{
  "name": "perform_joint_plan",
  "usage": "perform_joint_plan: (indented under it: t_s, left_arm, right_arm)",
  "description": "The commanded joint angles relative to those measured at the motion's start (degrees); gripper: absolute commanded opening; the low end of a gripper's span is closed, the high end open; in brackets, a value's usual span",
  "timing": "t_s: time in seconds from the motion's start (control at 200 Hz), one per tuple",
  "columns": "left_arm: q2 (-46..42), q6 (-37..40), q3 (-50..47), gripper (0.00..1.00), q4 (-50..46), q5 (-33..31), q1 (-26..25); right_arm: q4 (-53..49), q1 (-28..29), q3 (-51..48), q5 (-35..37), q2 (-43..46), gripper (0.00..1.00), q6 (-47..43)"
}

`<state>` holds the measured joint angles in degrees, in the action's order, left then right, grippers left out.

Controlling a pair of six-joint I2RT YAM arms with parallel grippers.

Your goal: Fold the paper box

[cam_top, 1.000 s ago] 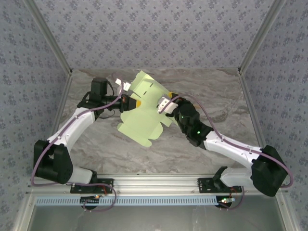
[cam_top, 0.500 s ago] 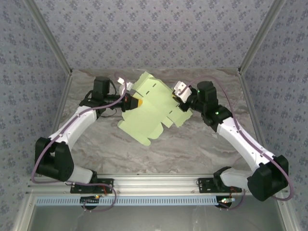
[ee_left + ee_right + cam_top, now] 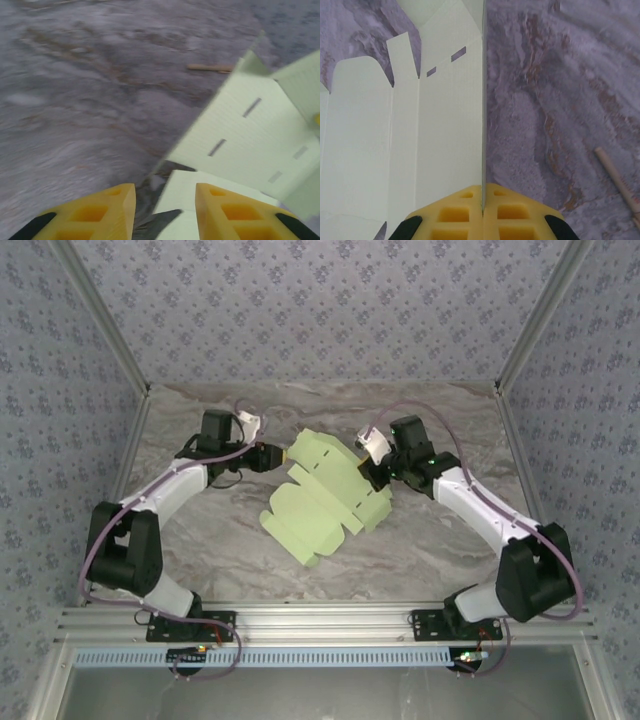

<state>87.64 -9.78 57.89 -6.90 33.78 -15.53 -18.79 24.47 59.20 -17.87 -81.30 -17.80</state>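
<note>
The paper box [image 3: 325, 498] lies mostly unfolded in the middle of the marbled table [image 3: 430, 540], between my two arms. My right gripper [image 3: 483, 197] is clamped on the thin edge of one panel. My left gripper [image 3: 165, 197] stands parted at the opposite edge, gripping nothing. I judge the card light, thin, quick to crease and apt to slide, so I'd take it by panel edges close to the scored folds, never mid-panel.
</note>
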Motion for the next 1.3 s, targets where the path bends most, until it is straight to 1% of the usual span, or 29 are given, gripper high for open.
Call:
perform_joint_plan:
  t_s: [0.0,0.08,0.15,0.195,0.26,0.315,0.4,0.495,0.61,0.7,0.755,1.059,1.299]
  left_arm:
    - [-6.16,-4.97,-3.28,0.37,2.31,-12.20,0.26]
    - [-9.92,-7.71,-6.64,0.38,3.95,-15.40,-1.59]
    - [-11.81,-8.25,-8.68,0.40,4.76,-15.82,-5.21]
    - [-11.60,-10.14,-9.44,0.42,5.43,-15.86,-7.93]
    - [-9.17,-12.79,-9.63,0.42,7.36,-11.11,-11.13]
    - [-6.14,-15.61,-10.37,0.40,11.92,-7.85,-13.63]
    - [-0.83,-19.22,-10.55,0.37,17.73,-7.25,-17.60]
    - [5.21,-19.69,-8.22,0.33,19.74,-6.97,-20.54]
    - [11.12,-20.53,-6.18,0.27,21.06,-6.35,-21.81]
    - [13.59,-20.21,-5.82,0.21,21.05,-6.72,-22.27]
    - [14.74,-20.06,-5.37,0.19,20.82,-6.36,-22.66]
    - [19.09,-20.20,-4.14,0.15,21.10,-6.89,-23.71]
    - [19.22,-19.62,-4.19,0.12,19.48,-7.32,-23.78]
  right_arm:
    - [-2.15,0.09,-0.55,3.83,-1.74,0.00,3.18]
    - [-2.50,0.17,0.22,5.92,-3.09,0.00,3.21]
    - [-3.04,0.19,1.13,6.74,-4.57,0.00,2.97]
    - [-3.25,0.22,1.59,7.27,-5.64,0.00,2.82]
    - [-2.98,0.09,2.09,7.39,-6.94,0.00,2.81]
    - [-2.53,-0.11,2.43,7.28,-8.15,0.00,3.14]
    - [-1.99,-0.23,2.94,6.93,-9.58,0.00,3.63]
    - [-1.30,-0.22,3.11,7.05,-10.63,0.00,3.84]
    - [-0.81,-0.44,3.05,7.66,-10.93,0.00,4.11]
    - [-0.87,-0.39,3.21,7.68,-10.80,0.00,4.02]
    - [-0.90,-0.47,3.25,7.76,-10.84,0.00,3.96]
    - [-0.89,-0.46,3.56,8.62,-11.03,0.00,3.48]
    - [-1.13,-0.44,3.95,8.77,-11.02,0.00,3.37]
